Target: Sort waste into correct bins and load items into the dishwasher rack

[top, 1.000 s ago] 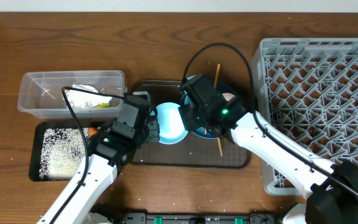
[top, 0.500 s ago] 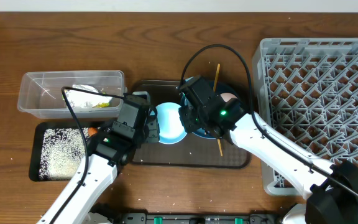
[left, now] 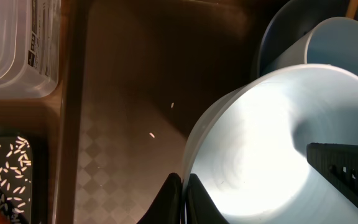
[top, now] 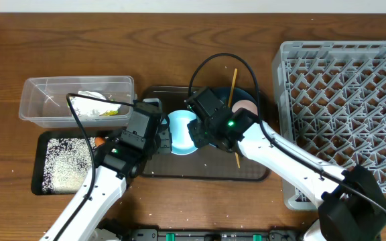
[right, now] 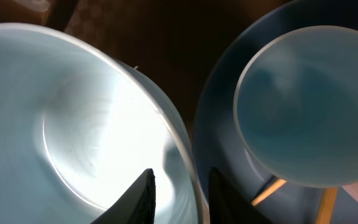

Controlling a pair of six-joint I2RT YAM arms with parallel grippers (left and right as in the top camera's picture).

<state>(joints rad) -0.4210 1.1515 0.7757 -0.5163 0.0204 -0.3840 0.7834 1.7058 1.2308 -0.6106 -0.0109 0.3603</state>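
The small pale blue bowl [top: 181, 132] [left: 260, 137] [right: 73, 118] is tilted over the brown serving tray [top: 206, 171]. My left gripper [top: 163, 138] [left: 184, 186] is shut on its left rim. My right gripper [top: 196, 134] [right: 181, 173] straddles the bowl's right rim, one finger inside and one outside, with a gap still showing. Beside the bowl a light blue cup [right: 309, 106] [left: 344, 40] stands on the large blue plate [right: 229, 149]. The white-pink cup [top: 248, 107] and two chopsticks [top: 232, 86] lie on the plate.
The clear tub [top: 39, 100] at the left holds the crumpled wrapper [top: 92, 105]. Below it the black tray [top: 40, 161] is spread with rice [top: 66, 161], with a bit of orange carrot [top: 100, 140] at its edge. The grey dishwasher rack [top: 344, 107] fills the right side.
My right gripper has moved left onto the bowl's right rim and its jaws have narrowed. The left gripper keeps its hold and has not moved.
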